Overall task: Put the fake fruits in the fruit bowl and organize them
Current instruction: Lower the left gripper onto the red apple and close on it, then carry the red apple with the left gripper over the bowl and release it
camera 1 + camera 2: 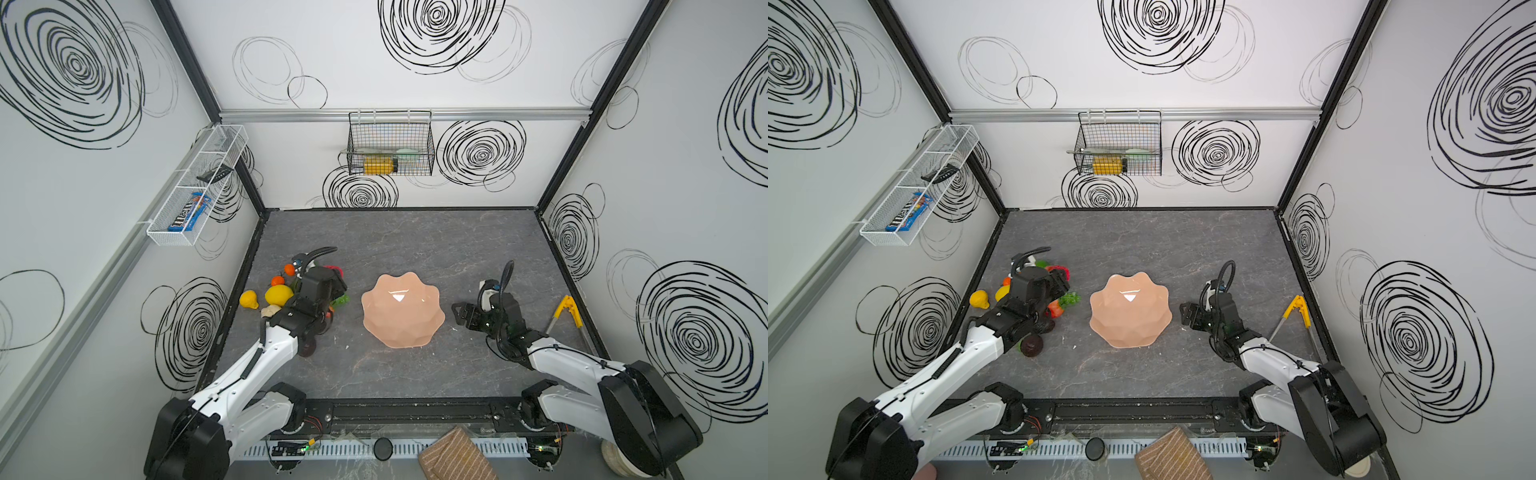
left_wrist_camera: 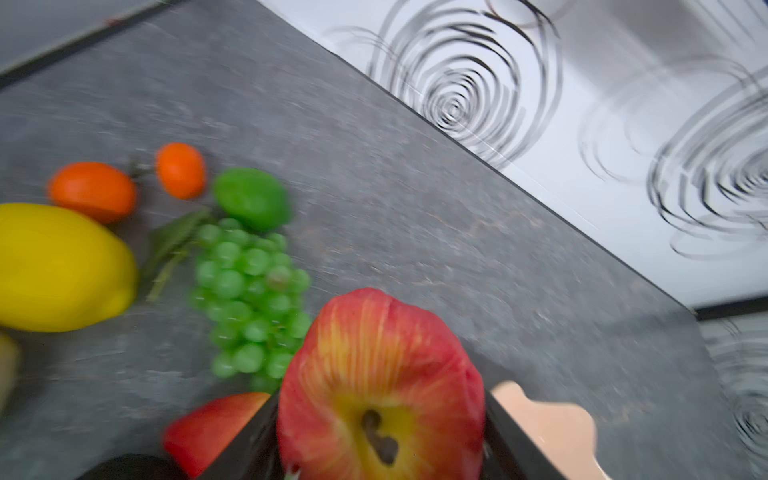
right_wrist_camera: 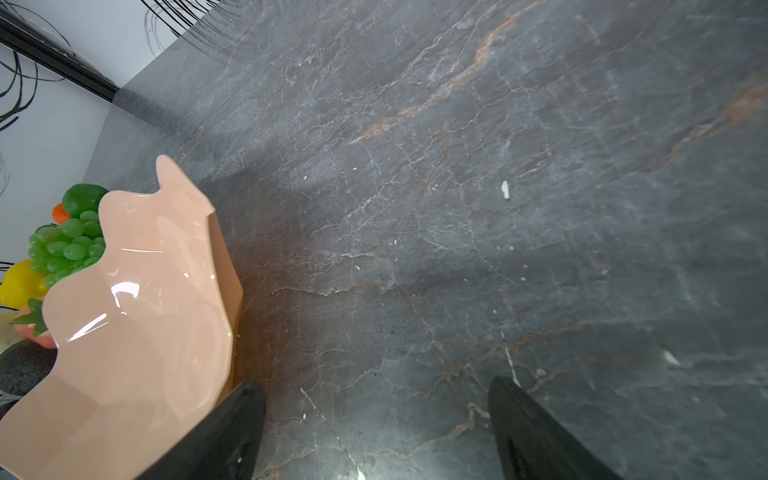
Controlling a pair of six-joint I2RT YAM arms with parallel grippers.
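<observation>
Apple (image 2: 380, 386) is gripped between the part-open jaws of the left gripper (image 2: 378, 419), seemingly raised just left of the fruit bowl (image 1: 401, 328). Grapes (image 2: 249, 299), lime (image 2: 251, 198) and lemon (image 2: 58, 266) are seen further left of it. The right gripper (image 3: 374, 399) is held wide open, empty, just right of the fruit bowl.

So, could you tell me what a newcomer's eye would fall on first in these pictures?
The red apple clamped in the left gripper stands out at the bottom middle of the left wrist view. In both top views the empty peach-pink fruit bowl sits midway across the grey table, and a bright heap of fake fruits, lemon, oranges, green grapes, lies at the table's left edge.
</observation>
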